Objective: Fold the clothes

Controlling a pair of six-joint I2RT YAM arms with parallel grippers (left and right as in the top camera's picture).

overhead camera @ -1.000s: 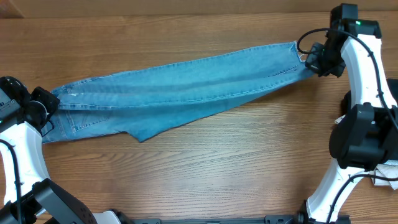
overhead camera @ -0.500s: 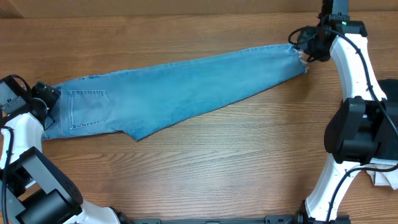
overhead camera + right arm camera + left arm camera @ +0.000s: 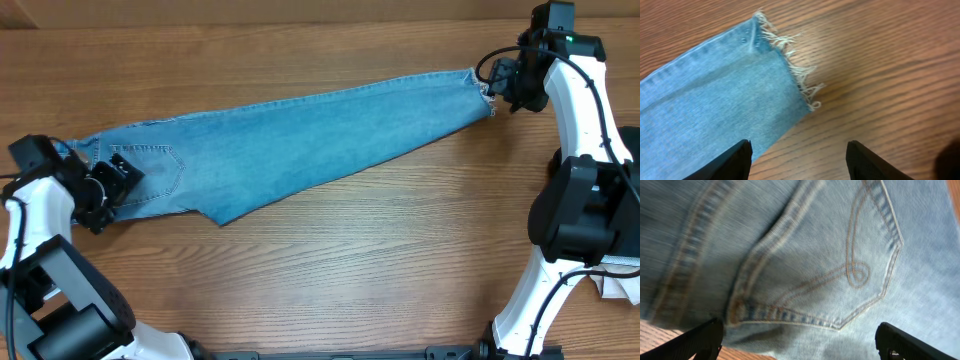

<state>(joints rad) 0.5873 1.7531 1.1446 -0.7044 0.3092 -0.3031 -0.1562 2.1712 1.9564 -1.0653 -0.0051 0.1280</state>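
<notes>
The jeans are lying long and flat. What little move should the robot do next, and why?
Probably lower the right end effector and pinch the frayed hem: the jeans lie flat at full length, and it hovers open right at that end, holding nothing.

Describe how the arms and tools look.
The left arm and right arm have white links, black joints and looped black cables. The right arm carries a small green light. The left tool and right tool are black and two-fingered.
</notes>
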